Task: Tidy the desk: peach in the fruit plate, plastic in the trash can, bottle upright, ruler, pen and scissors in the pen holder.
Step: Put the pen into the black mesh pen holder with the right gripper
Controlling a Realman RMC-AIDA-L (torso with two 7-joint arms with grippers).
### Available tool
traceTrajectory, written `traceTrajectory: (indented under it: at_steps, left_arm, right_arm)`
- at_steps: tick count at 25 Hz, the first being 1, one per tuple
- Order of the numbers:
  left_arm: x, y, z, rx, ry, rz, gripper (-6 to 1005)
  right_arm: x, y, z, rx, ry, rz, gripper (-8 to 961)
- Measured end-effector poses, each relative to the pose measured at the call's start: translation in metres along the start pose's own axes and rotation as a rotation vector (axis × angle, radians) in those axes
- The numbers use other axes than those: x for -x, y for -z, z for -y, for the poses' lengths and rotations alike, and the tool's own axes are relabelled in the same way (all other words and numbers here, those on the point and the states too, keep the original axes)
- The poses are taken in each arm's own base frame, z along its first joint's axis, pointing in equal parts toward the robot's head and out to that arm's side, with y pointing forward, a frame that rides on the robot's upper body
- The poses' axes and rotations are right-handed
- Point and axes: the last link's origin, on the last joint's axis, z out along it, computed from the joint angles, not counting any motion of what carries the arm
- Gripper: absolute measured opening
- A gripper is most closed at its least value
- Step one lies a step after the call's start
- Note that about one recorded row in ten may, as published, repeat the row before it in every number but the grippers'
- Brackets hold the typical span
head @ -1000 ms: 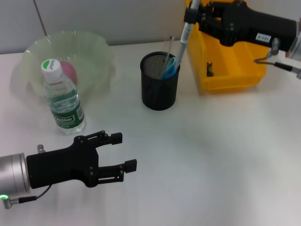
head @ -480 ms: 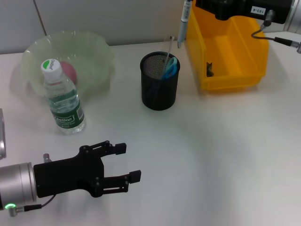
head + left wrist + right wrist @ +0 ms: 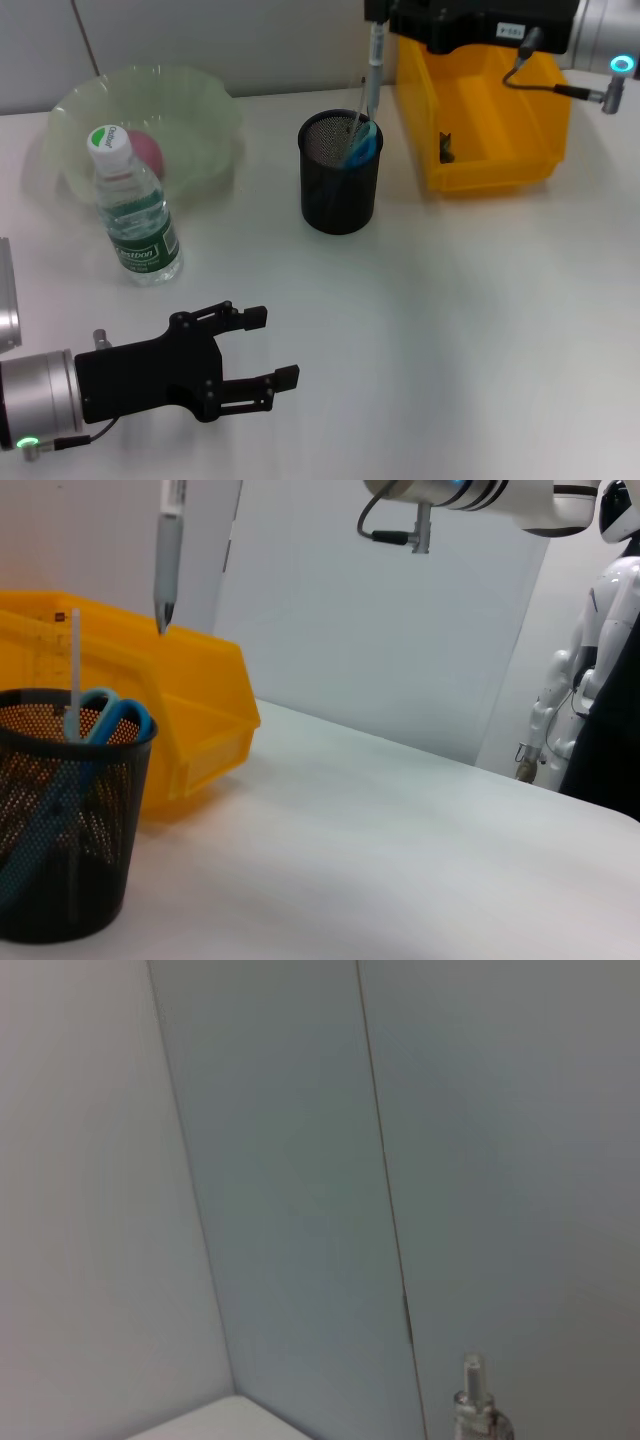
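Above holder (image 3: 340, 172): right gripper (image 3: 378, 14) is gripping pen (image 3: 373, 62) vertically, tip down, over the rim.
Holder: is containing scissors (image 3: 361, 146) and ruler (image 3: 73, 670).
Left gripper (image 3: 258, 347): is hovering near front, fingers spread, empty.

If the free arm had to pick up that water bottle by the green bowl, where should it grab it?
Probably around the labelled middle of the water bottle, coming in level from the front, where the open left gripper sits. The bottle stands upright, its body is round and even there, and the bowl crowds the far side.
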Motion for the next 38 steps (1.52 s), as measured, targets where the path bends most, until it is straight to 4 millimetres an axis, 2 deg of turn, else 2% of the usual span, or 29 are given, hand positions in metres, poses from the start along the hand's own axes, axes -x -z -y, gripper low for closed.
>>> traceTrajectory:
  at_steps: [9,18,24,32,38]
  left_arm:
    - [0.004,0.000,0.008,-0.054,-0.008,0.025,852]
    - [0.007,0.006,0.010,-0.066,-0.009,0.035,852]
    - [0.007,0.007,0.010,-0.068,-0.008,0.037,852]
    - [0.008,0.010,0.012,-0.077,-0.001,0.039,852]
    - [0.006,0.013,0.014,-0.085,0.018,0.036,852]
  right_arm:
    - [-0.031,-0.022,-0.005,-0.030,-0.006,-0.055,187]
    - [-0.039,-0.038,-0.007,-0.032,0.002,-0.073,189]
    - [-0.045,-0.059,-0.007,-0.066,-0.006,-0.104,191]
    - [-0.047,-0.059,-0.008,-0.064,-0.017,-0.107,193]
    - [-0.051,-0.055,-0.007,-0.069,-0.028,-0.107,434]
